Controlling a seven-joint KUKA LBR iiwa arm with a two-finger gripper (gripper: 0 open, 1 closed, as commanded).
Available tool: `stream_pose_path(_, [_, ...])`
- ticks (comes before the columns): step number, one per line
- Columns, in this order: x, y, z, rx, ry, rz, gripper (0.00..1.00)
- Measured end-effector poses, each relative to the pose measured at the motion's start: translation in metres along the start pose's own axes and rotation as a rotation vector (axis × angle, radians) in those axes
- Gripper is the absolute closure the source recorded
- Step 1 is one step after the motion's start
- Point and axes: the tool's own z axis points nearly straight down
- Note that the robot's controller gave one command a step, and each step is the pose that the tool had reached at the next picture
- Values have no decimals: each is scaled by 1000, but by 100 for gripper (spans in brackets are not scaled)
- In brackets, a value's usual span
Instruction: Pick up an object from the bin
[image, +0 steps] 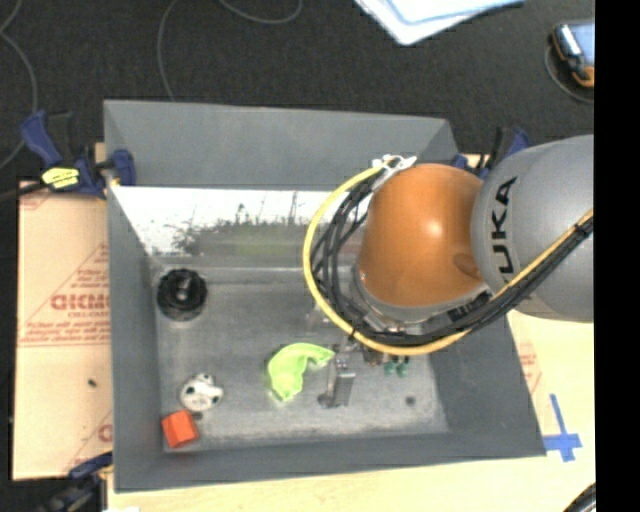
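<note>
Gripper (340, 386) set low in the grey metal bin (400, 412); whether it stood parted or closed could not be told. Just view-left of the gripper lay a lime-green crumpled piece (292, 368), apparently soft cloth or foam: light, limp, not fragile, best pinched at a raised fold. Farther view-left of the gripper sat a hard orange block (179, 430), a white-grey ball (200, 392) and a black round knob (181, 293).

Grey arm (540, 240) (black "UKA" lettering), glossy orange dome cover (420, 235), looped black-yellow cables (328, 255), small dark hand (338, 386).
</note>
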Motion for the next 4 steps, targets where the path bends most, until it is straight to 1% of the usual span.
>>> stream_pose_path(1, [-6,9,72,1,-1,-85,0])
stream_pose_path(2, [-3,-1,133,-1,2,-21,0])
stream_pose_path(3, [-25,-24,139,0,-6,-276,100])
stream_pose_path(4, [-25,-24,139,0,-5,-275,100])
